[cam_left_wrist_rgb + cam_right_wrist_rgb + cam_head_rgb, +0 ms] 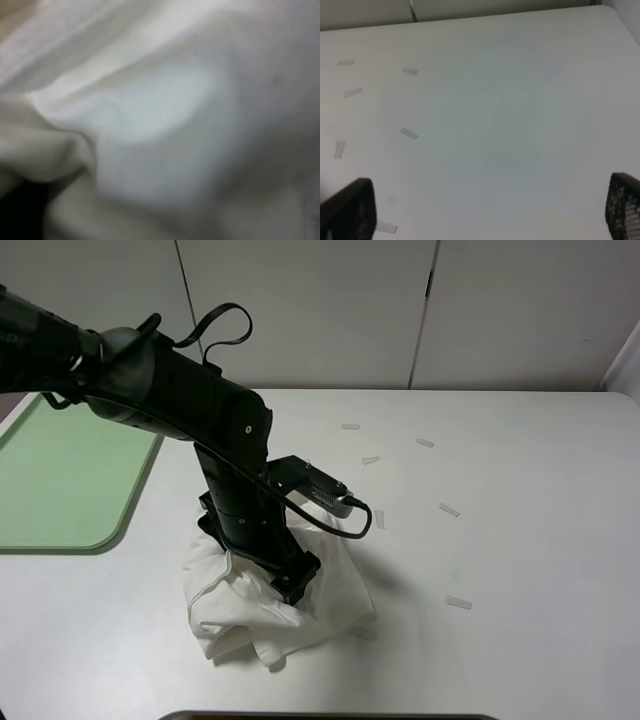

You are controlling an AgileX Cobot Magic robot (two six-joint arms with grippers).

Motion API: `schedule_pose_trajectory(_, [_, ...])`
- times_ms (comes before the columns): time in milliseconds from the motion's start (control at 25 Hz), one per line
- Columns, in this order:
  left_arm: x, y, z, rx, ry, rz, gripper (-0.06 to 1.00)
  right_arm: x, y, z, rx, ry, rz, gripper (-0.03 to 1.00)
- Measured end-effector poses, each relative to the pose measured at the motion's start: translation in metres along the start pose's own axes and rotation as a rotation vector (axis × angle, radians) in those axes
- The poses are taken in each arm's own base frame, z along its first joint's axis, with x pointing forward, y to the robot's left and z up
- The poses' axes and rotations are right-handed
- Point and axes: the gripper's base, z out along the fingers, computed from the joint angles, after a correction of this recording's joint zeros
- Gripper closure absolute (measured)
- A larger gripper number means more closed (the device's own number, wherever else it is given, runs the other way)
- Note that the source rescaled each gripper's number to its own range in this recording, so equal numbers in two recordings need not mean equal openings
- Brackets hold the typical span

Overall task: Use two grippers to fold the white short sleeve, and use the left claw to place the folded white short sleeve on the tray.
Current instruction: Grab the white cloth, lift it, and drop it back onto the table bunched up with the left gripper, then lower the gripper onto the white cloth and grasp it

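The white short sleeve [270,605] lies folded into a crumpled bundle on the white table, front and left of centre. My left claw [293,582] comes down from the upper left and presses into the top of the bundle. Its fingers are hidden in the cloth. The left wrist view shows only blurred white cloth [160,120] right against the lens. The pale green tray [60,480] lies flat at the far left, apart from the shirt. My right gripper [487,220] shows only in the right wrist view, its fingertips [350,210] wide apart over bare table, holding nothing.
Several small pale tape strips [449,510] lie scattered on the table right of the shirt; they also show in the right wrist view [409,133]. White cabinet doors [320,310] stand behind the table. A dark edge [330,716] sits at the table's front.
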Motion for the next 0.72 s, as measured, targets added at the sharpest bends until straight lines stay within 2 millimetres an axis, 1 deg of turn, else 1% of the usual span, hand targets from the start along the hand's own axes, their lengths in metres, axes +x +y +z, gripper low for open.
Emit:
schedule_pose_trajectory(80, [0.000, 0.000, -0.001, 0.004, -0.002, 0.001, -0.05, 0.000, 0.000, 0.000, 0.000, 0.000, 0.000, -0.03])
schedule_pose_trajectory(160, [0.000, -0.001, -0.006, 0.012, -0.018, -0.003, -0.05, 0.000, 0.000, 0.000, 0.000, 0.000, 0.000, -0.03])
schedule_pose_trajectory(280, [-0.001, -0.004, -0.022, 0.029, -0.058, -0.015, -0.05, 0.000, 0.000, 0.000, 0.000, 0.000, 0.000, -0.03])
schedule_pose_trajectory(360, [-0.004, -0.006, -0.044, 0.040, -0.114, -0.016, -0.05, 0.000, 0.000, 0.000, 0.000, 0.000, 0.000, -0.03])
schedule_pose_trajectory(480, [-0.004, -0.009, -0.088, 0.050, -0.227, -0.013, -0.05, 0.000, 0.000, 0.000, 0.000, 0.000, 0.000, -0.03])
schedule_pose_trajectory(520, [-0.003, -0.010, -0.095, 0.050, -0.241, -0.014, -0.05, 0.000, 0.000, 0.000, 0.000, 0.000, 0.000, -0.03])
schedule_pose_trajectory(600, [0.003, -0.010, -0.113, 0.051, -0.271, -0.025, -0.05, 0.000, 0.000, 0.000, 0.000, 0.000, 0.000, -0.03])
schedule_pose_trajectory(680, [0.019, -0.007, -0.139, 0.038, -0.273, -0.092, -0.05, 0.000, 0.000, 0.000, 0.000, 0.000, 0.000, -0.03])
schedule_pose_trajectory(720, [0.024, -0.005, -0.144, 0.036, -0.259, -0.114, -0.05, 0.000, 0.000, 0.000, 0.000, 0.000, 0.000, -0.03])
